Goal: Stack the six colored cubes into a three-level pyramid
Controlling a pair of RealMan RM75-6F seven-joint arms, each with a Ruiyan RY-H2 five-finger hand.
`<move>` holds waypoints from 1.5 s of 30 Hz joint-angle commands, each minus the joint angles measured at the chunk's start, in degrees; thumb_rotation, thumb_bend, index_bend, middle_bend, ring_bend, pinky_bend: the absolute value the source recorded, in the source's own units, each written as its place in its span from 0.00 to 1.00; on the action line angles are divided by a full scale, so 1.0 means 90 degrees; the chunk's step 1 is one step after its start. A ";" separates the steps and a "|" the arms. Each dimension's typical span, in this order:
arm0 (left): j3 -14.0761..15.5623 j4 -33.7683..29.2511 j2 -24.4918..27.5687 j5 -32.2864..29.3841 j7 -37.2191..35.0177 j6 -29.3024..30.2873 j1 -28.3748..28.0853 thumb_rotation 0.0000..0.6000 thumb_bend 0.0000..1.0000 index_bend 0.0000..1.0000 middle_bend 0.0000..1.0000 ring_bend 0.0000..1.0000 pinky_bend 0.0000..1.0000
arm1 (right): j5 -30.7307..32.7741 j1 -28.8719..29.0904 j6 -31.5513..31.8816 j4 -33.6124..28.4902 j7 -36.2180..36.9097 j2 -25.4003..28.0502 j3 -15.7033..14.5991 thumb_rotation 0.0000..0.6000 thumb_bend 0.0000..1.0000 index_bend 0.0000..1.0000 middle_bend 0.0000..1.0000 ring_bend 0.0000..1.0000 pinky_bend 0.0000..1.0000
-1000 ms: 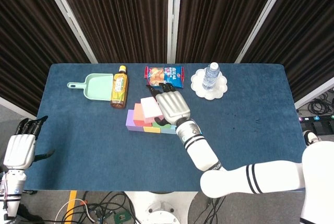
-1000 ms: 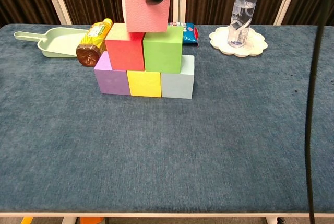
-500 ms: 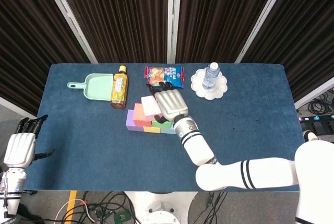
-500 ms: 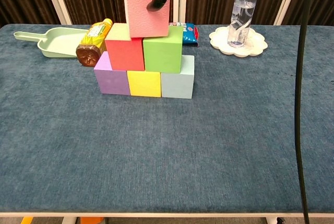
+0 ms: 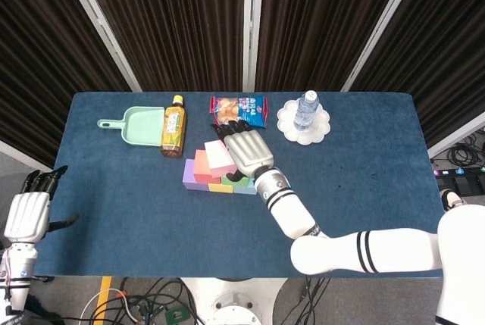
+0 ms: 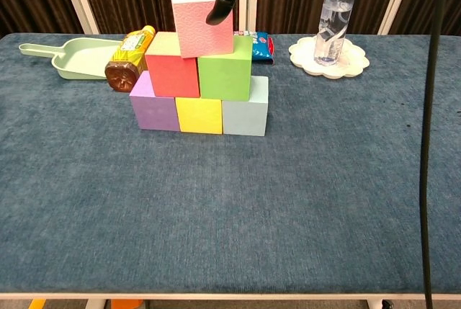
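We see our right hand [image 5: 246, 151] reaching over the block pile near the middle of the head view, its fingers open at the pink cube [image 6: 200, 18]. In the chest view only a dark fingertip [image 6: 218, 11] shows, coming down from the top edge and pressing the cube's front face. The pink cube sits tilted at the top of the pile, over the seam between the red cube [image 6: 173, 65] and the green cube [image 6: 225, 68]; whether it rests fully on them we cannot tell.

Those two form the middle level, side by side and touching. Below them, the purple cube [image 6: 154, 104], yellow cube [image 6: 199, 115] and light blue cube [image 6: 245, 108] stand in a row on the blue table [image 6: 230, 208], left to right in the chest view.

Our left hand [image 5: 29, 215] hangs at the lower left of the head view, off the table's edge, fingers apart and holding nothing.

Behind the pile, toward the upper left of the chest view, a tea bottle [image 6: 129, 57] lies on its side, just beside a mint green dustpan [image 6: 73, 58]. A snack bag [image 5: 239, 109] lies behind the cubes. To the upper right, a water bottle [image 6: 333, 19] stands upright on a white scalloped plate [image 6: 329, 60].
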 commanded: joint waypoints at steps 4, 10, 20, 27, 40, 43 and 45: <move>-0.0014 -0.0045 0.0006 -0.0041 -0.0012 0.0028 0.0041 1.00 0.07 0.11 0.17 0.16 0.10 | -0.0670 -0.0150 -0.1228 0.0318 0.0383 0.0464 -0.0142 1.00 0.08 0.00 0.11 0.00 0.00; -0.0040 -0.0090 0.0021 -0.0056 0.0015 0.0021 0.0040 1.00 0.07 0.11 0.17 0.16 0.10 | -0.1279 -0.0100 -0.1702 0.0677 0.0581 0.0489 -0.0347 1.00 0.08 0.00 0.13 0.00 0.00; -0.0050 -0.0099 0.0032 -0.0080 -0.0046 -0.0029 0.0042 1.00 0.07 0.11 0.17 0.16 0.10 | -0.1464 0.0132 -0.1790 0.1031 0.0746 0.0327 -0.0652 1.00 0.08 0.00 0.18 0.00 0.00; -0.0046 -0.0075 0.0044 -0.0058 -0.0149 -0.0050 0.0046 1.00 0.07 0.11 0.17 0.16 0.10 | -0.1525 0.0229 -0.1623 0.1103 0.0842 0.0244 -0.0758 1.00 0.09 0.00 0.36 0.00 0.00; -0.0044 -0.0082 0.0055 0.0012 -0.0178 -0.0030 0.0044 1.00 0.07 0.11 0.17 0.16 0.10 | -0.0653 0.0382 -0.0379 0.0437 0.0542 0.0256 -0.0702 1.00 0.09 0.00 0.38 0.01 0.00; -0.0045 -0.0095 0.0063 -0.0003 -0.0168 -0.0049 0.0041 1.00 0.07 0.11 0.17 0.16 0.10 | -0.0389 0.0452 -0.0223 0.0405 0.0449 0.0174 -0.0649 1.00 0.09 0.00 0.39 0.01 0.00; -0.0043 -0.0097 0.0062 -0.0001 -0.0166 -0.0046 0.0044 1.00 0.07 0.11 0.17 0.16 0.10 | -0.0271 0.0491 -0.0160 0.0403 0.0393 0.0120 -0.0624 1.00 0.09 0.00 0.39 0.01 0.00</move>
